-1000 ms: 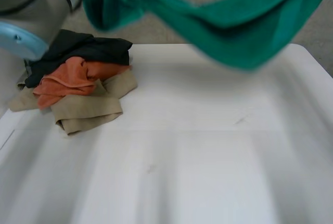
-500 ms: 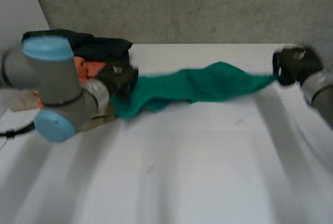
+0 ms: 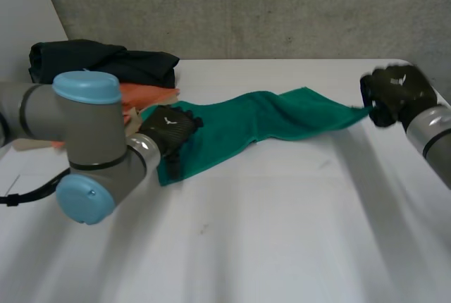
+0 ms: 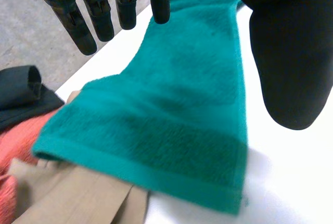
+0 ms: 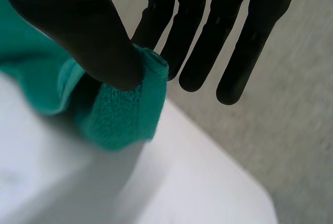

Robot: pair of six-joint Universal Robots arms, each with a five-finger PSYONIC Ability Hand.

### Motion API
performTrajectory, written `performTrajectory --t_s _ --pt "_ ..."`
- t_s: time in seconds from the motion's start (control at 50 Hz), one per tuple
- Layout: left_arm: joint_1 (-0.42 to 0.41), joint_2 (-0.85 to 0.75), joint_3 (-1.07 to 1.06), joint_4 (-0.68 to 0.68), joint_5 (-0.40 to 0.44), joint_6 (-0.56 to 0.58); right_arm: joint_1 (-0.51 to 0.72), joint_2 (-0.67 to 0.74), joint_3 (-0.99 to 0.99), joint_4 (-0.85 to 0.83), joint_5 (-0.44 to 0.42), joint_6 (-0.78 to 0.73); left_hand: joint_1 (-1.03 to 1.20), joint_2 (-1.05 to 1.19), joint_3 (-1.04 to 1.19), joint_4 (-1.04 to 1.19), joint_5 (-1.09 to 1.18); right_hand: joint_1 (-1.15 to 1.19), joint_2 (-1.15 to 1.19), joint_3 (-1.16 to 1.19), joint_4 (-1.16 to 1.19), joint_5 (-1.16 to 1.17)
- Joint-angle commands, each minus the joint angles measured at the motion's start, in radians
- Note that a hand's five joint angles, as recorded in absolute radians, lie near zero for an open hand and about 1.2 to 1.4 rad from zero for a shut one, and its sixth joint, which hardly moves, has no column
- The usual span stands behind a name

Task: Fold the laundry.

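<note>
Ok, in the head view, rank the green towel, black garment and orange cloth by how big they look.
1. green towel, largest.
2. black garment.
3. orange cloth, smallest as seen, though the left arm covers part of it, so its full extent is unsure.

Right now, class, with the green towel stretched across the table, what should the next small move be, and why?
Probably the right hand should lower its pinched corner onto the table. The towel lies narrow and rumpled, the left hand hangs open over the other end, and that end overlaps a tan cloth, so it needs spreading flat first.
</note>
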Motion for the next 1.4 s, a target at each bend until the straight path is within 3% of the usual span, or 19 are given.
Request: performTrajectory --t_s 0.02,0.28,0.42,0.52,0.9,1.06,1.2,1.3,1.4 --pt "-0.068 -0.057 0.058 -0.004 -0.055 -0.067 0.086 -0.161 -0.078 0.043 0.001 0.080 -0.027 -0.030 -0.035 -0.024 -0.049 0.248 0.217 0.204 0.199 0.214" --pt "-0.180 -0.161 0.214 -0.126 -0.201 -0.303 0.292 -0.275 -0.340 0.178 0.018 0.229 -0.027 -0.030 -0.035 -0.024 -0.049 0.248 0.217 0.204 0.199 0.214" --pt "-0.235 -0.198 0.274 -0.195 -0.237 -0.455 0.441 -0.278 -0.483 0.247 0.105 0.220 -0.027 -0.030 -0.035 -0.024 -0.049 0.248 0.217 0.204 0.199 0.214" --pt "-0.258 -0.200 0.279 -0.196 -0.308 -0.555 0.507 -0.278 -0.546 0.286 0.151 0.206 -0.027 -0.030 -0.035 -0.024 -0.049 0.248 0.217 0.204 0.199 0.214" --pt "-0.234 -0.164 0.253 -0.162 -0.460 -0.718 0.594 -0.371 -0.537 0.292 0.187 0.260 0.141 0.138 0.133 0.144 0.119 0.248 0.217 0.204 0.199 0.214" --pt "-0.192 -0.120 0.192 -0.097 -0.602 -0.715 0.570 -0.403 -0.540 0.290 0.188 0.268 0.235 0.232 0.227 0.238 0.213 0.248 0.217 0.204 0.199 0.214" --pt "-0.136 -0.125 0.187 -0.063 -0.563 -0.692 0.565 -0.422 -0.544 0.290 0.185 0.283 0.126 0.124 0.118 0.130 0.104 0.248 0.217 0.204 0.199 0.214" --pt "-0.143 -0.126 0.188 -0.057 -0.480 -0.702 0.574 -0.431 -0.546 0.290 0.182 0.294 -0.027 -0.030 -0.035 -0.024 -0.049 0.248 0.217 0.204 0.199 0.214" --pt "-0.154 -0.120 0.182 -0.041 -0.443 -0.727 0.574 -0.431 -0.546 0.290 0.181 0.303 -0.027 -0.030 -0.035 -0.024 -0.049 0.248 0.217 0.204 0.199 0.214"
